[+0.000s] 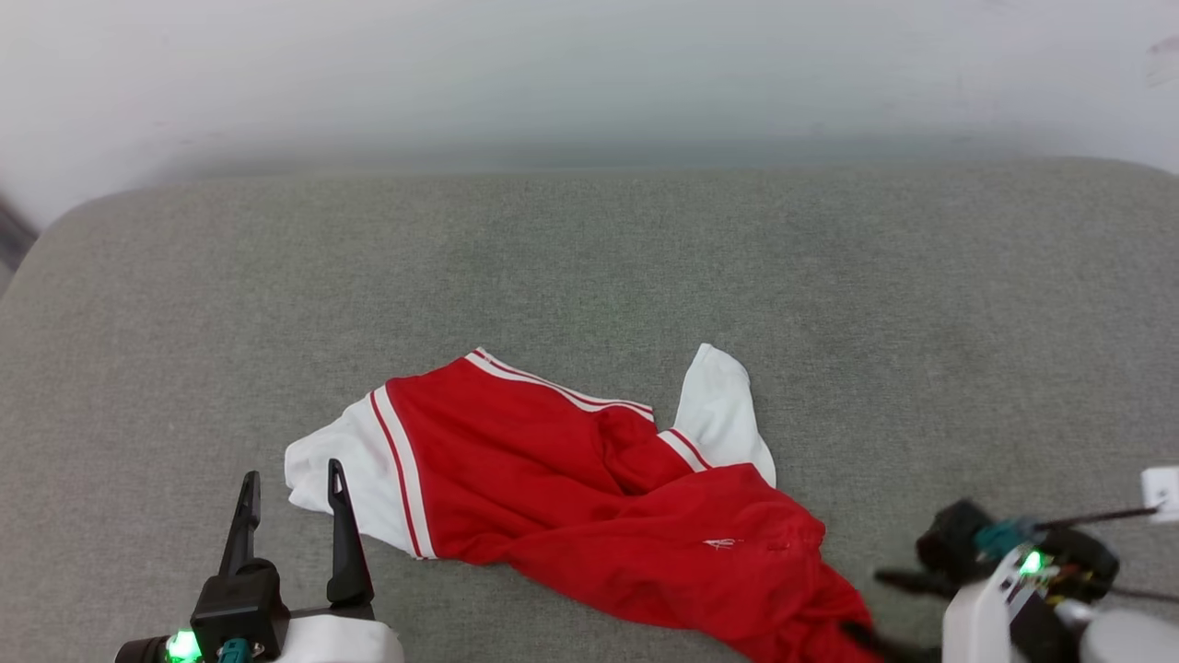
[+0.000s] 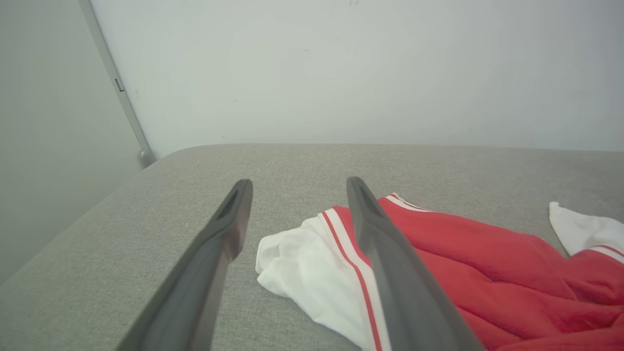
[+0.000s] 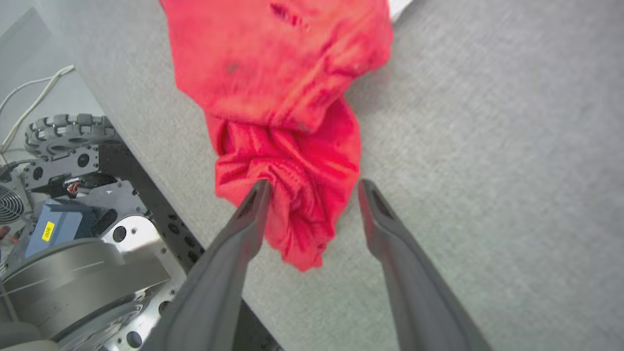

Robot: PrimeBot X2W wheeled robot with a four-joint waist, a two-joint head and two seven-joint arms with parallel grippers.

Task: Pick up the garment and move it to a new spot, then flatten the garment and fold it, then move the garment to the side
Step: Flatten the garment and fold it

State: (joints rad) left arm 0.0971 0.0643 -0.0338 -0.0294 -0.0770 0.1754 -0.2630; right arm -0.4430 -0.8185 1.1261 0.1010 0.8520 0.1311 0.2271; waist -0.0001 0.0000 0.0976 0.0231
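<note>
Red short-sleeved T-shirt (image 1: 589, 479) with white sleeves and red-and-white stripe trim lies crumpled near the front edge of the grey woven padded surface (image 1: 589, 258), one sleeve spread towards my left and the other pointing away from me. Its red lower end is bunched into a wad at my right. On my right wrist camera the right gripper (image 3: 314, 185) has its fingers apart by that wad, both fingers clear of the cloth. My left gripper (image 1: 291, 474) stands spread wide well above the surface, by the near white sleeve. Behind the surface I see a plain pale wall (image 1: 589, 74)
</note>
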